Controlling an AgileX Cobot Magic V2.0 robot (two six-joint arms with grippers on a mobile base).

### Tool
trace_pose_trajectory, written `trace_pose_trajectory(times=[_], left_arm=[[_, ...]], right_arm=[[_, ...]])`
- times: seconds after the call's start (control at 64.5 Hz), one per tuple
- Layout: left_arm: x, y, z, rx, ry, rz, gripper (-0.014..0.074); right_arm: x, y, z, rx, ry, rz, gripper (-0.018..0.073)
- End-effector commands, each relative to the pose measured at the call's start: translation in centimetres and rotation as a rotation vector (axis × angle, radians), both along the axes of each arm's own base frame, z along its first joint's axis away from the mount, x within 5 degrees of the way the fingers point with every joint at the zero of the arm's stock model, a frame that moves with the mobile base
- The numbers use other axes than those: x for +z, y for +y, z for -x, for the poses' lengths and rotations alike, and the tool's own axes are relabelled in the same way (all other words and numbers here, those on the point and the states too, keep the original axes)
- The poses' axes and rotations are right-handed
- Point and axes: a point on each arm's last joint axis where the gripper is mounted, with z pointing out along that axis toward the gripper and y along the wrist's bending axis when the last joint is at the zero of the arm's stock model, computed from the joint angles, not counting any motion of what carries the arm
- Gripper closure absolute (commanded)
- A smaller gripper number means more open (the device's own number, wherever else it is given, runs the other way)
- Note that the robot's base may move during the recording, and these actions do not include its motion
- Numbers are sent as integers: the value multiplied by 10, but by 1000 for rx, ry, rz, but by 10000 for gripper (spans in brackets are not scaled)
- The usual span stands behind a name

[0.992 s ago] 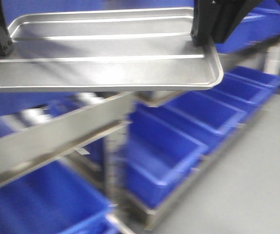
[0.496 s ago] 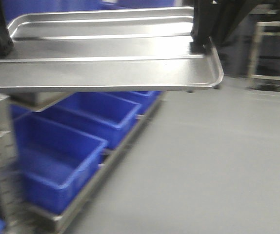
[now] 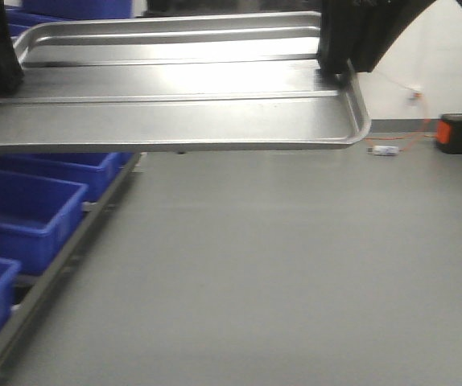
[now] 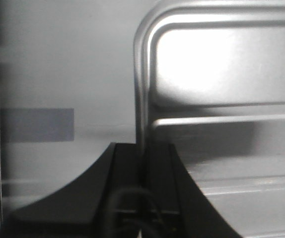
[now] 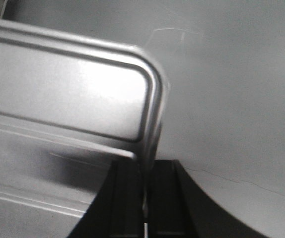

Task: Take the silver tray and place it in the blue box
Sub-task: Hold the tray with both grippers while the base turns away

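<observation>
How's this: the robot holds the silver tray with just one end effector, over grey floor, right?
No. Both hold the silver tray: the left end effector and the right end effector each clamp a rim, as the two wrist views show. It is over the grey floor.

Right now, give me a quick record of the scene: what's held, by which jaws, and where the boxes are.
silver tray: lifted, roughly level, above grey floor
left jaws: shut on tray's left rim
right jaws: shut on tray's right rim
blue boxes: row at lower left, below the tray
tray in box: not yet
other: orange-black object at far right
</observation>
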Motion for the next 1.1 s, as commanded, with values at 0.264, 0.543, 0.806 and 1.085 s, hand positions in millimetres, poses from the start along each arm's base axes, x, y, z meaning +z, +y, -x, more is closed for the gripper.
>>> trace_pose_trajectory(times=[0.264, 0.543, 0.806, 1.085], left_arm=[[17, 4, 4, -24, -75, -9, 694], [17, 4, 4, -24, -75, -9, 694], [17, 4, 4, -24, -74, -8, 694], [17, 4, 4, -24, -75, -7, 701]], right_arm=[[21, -8, 1, 24, -106, 10, 503], [21, -8, 1, 24, -106, 10, 503], [21, -8, 1, 23, -105, 11, 503], [21, -8, 1, 23, -104, 12, 503]])
